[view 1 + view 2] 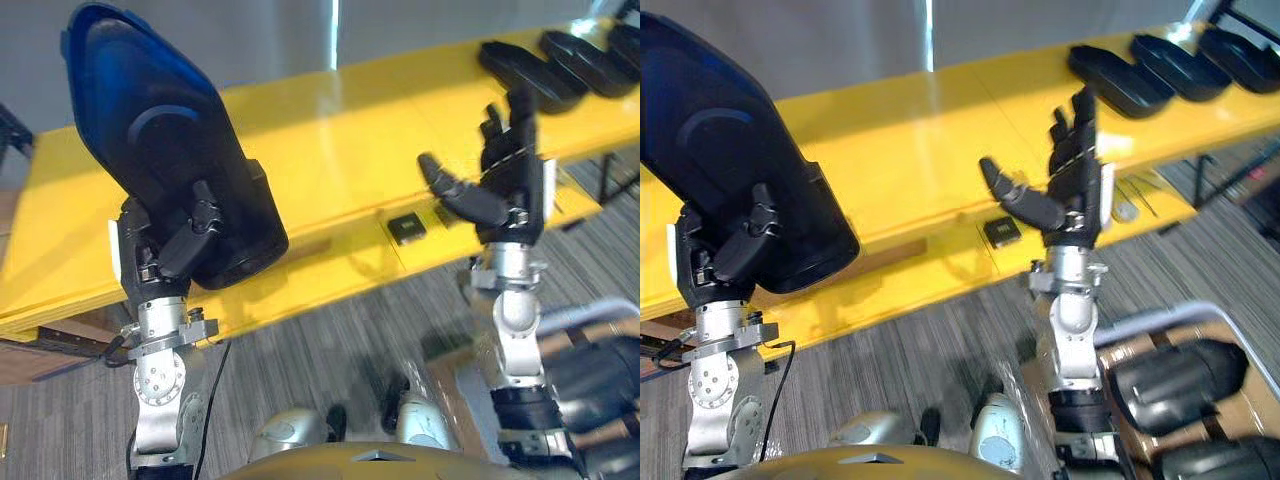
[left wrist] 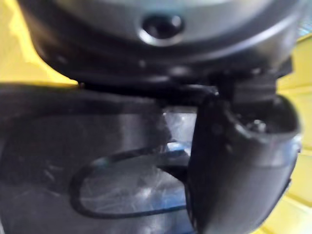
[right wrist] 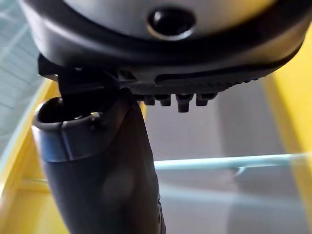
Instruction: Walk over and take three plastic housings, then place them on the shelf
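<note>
Left hand [image 1: 185, 245] clamped on one housing [image 1: 150, 130], unplaced; right hand [image 1: 505, 190] spread, empty; other housings [image 1: 575, 60] on shelf [image 1: 340, 140] beyond it.

Long yellow shelf [image 1: 330, 130] runs across the scene, glossy top. Three black housings [image 1: 1175, 65] lie on top at its far right end, in a row and close together; can't tell if they touch. A lower yellow ledge [image 1: 350, 265] runs along the shelf's front. A small black square part [image 1: 1002, 232] lies flat on it. A few thin items [image 1: 1135, 195] sit further right on the ledge, unidentifiable. Grey striped carpet floor [image 1: 330, 340] below. Lower right: a white-rimmed tray [image 1: 1160, 320] carries dark grey housings [image 1: 1180, 385].
</note>
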You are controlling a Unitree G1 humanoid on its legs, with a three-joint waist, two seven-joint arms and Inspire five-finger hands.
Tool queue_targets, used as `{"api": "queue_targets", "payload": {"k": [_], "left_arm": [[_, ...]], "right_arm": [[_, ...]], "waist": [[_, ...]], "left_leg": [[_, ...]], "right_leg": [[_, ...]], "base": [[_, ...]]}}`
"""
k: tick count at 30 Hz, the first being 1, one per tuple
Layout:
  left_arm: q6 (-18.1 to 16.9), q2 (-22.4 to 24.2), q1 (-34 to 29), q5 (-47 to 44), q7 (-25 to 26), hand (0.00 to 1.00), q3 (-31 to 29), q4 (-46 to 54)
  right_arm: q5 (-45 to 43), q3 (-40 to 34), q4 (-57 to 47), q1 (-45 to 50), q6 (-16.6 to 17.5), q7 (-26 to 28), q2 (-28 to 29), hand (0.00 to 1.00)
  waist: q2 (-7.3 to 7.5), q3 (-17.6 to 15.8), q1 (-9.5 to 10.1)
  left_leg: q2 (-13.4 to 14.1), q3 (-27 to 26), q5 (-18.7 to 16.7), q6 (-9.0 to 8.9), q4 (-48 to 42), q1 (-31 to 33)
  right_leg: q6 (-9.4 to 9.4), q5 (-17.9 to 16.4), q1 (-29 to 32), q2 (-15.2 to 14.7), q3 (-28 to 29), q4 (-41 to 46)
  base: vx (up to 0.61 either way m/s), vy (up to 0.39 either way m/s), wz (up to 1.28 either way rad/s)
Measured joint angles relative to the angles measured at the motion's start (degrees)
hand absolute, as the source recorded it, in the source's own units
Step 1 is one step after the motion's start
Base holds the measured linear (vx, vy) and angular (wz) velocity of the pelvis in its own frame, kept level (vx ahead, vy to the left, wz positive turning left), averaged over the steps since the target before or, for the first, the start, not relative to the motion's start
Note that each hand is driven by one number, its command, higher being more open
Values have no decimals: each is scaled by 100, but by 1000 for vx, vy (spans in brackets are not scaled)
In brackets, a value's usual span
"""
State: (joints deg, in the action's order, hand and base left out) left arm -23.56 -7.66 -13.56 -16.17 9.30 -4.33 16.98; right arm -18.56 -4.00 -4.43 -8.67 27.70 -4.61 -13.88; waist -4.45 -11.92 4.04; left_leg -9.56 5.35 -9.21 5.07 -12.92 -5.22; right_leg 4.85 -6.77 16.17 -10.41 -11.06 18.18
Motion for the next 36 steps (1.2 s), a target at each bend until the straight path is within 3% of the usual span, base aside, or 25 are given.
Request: {"api": "queue_targets", "payload": {"k": [1,2,3,4,5,6,7,8,9,10,12,13,14,15,16,17,20,22,26,30,36], "left_arm": [[-3,-1,-1,-2,-30,0,-12,-15],[-3,-9,-5,-2,-111,0,-50,-51],[-3,-24,-4,-9,-160,0,-71,-63],[-14,87,-12,-35,-287,0,-83,-113],[-14,87,-14,-97,-362,0,-58,-113],[-22,-48,87,-168,-543,0,-55,-107],[-25,-64,90,-171,-626,0,-101,-99],[-26,-45,64,-175,-624,0,-142,-124],[1,4,-43,-184,-561,0,-183,-159],[4,11,-36,-212,-549,0,-240,-234],[29,12,-22,-241,-498,0,-303,-278],[39,10,48,-180,-478,0,-367,-269],[41,-33,155,-137,-478,0,-344,-263],[47,-47,256,-119,-480,0,-283,-283],[103,-49,412,-113,-484,0,-142,-282],[115,-54,486,-118,-514,0,-74,-299],[146,-190,488,-144,-621,0,-46,-251],[263,-196,465,-163,-751,0,-128,-68],[397,-199,466,-147,-1045,0,-95,207],[732,-250,555,-149,-1235,0,82,392],[1503,-574,1461,-172,-970,0,891,126]], "right_arm": [[9,-26,-85,1,3,-54,-2,100],[18,-5,-115,2,11,-92,-1,100],[18,8,-121,13,10,-94,0,100],[17,-3,-150,-30,7,-93,-123,100],[14,-58,-167,-71,9,-91,-149,100],[-3,-243,-174,-200,7,-82,-122,100],[-13,-327,-170,-361,-44,-48,-173,100],[-44,-341,-172,-395,-76,30,-155,100],[-105,-345,-201,-351,-151,230,-166,100],[-119,-377,-239,-268,-162,354,-185,100],[-270,-397,-306,-167,-237,482,-258,100],[-331,-480,-379,-65,-237,553,-318,100],[-466,-624,-394,-23,-228,573,-310,100],[-491,-733,-402,12,-215,556,-307,100],[-489,-947,-406,132,-215,494,-293,100],[-477,-1017,-413,262,-218,415,-254,100],[-442,-1001,-685,754,-259,236,-61,100],[-441,-1019,-843,926,-259,235,-6,100],[-432,-1047,-1120,1272,-338,227,188,100],[-432,-1094,-1207,1550,-521,238,190,100],[-433,-1111,-1206,1684,-723,233,189,100]], "waist": [[14,16,-17],[146,102,-22],[249,154,-42],[342,174,31],[258,223,55],[241,233,59],[203,233,87],[250,214,158],[280,221,173],[304,191,114],[196,148,-5],[218,108,-34],[284,71,-73],[272,54,-103],[156,68,-133],[98,53,-145],[197,84,-314],[241,97,-420],[325,156,-480],[320,207,-626],[322,219,-862]], "left_leg": [[8,8,-101,-159,-66,-97],[-8,-15,-347,-529,-391,-146],[-51,-57,-473,-727,-651,-112],[39,-280,-777,-773,-1452,162],[278,-415,-939,-600,-1795,359],[805,-500,-1203,-539,-1858,617],[1426,-481,-1101,-731,-1080,542],[1419,-573,-1069,-711,-884,376],[1476,-664,-1021,-762,-948,267],[1473,-695,-1054,-817,-1397,323],[1613,-927,-1063,-937,-2215,526],[1672,-1112,-836,-1010,-2868,893],[1699,-1329,-1085,-746,-2719,1100],[1748,-1411,-1158,-766,-2348,1135],[1922,-1586,-919,-896,-1326,1052],[1950,-1807,-396,-960,-1039,919],[1448,-2016,-232,-779,-420,518],[1310,-2112,-205,-734,-255,440],[1315,-2197,-213,-746,-161,372],[1374,-2256,-224,-774,-80,358],[1431,-2509,-240,-798,-92,480]], "right_leg": [[-97,297,4,66,72,-174],[-447,1203,-88,234,142,-441],[-669,1819,-188,274,165,-521],[-728,1695,-521,201,54,-772],[-710,1697,-645,307,46,-988],[-659,1704,-809,425,48,-1271],[-591,1678,-807,594,-28,-1279],[-467,1588,-835,642,0,-1247],[-461,1474,-999,637,-43,-1299],[-281,1245,-1258,632,-135,-1388],[-271,1219,-1617,690,-215,-1546],[-314,1171,-1737,542,-216,-1656],[-271,1200,-1741,342,-218,-1743],[-231,1227,-1736,274,-228,-1757],[-118,1275,-1730,199,-305,-1756],[28,1276,-1781,130,-287,-1757],[178,1381,-1897,-254,-259,-1939],[254,1431,-1904,-369,-256,-2027],[296,1462,-1912,-339,-275,-2137],[295,1462,-1855,-259,-262,-2150],[261,1508,-1547,-196,4,-2150]], "base": [[483,-104,93],[405,-91,88],[569,-146,88],[306,-66,60],[410,-83,73],[226,-63,53],[189,-69,32],[145,-82,-15],[156,-28,-8],[161,-41,7],[154,22,28],[144,117,28],[105,149,24],[51,95,19],[40,125,9],[50,135,-6],[78,170,-13],[59,139,-13],[59,9,-9],[16,-40,-7],[-51,-32,-23]]}}
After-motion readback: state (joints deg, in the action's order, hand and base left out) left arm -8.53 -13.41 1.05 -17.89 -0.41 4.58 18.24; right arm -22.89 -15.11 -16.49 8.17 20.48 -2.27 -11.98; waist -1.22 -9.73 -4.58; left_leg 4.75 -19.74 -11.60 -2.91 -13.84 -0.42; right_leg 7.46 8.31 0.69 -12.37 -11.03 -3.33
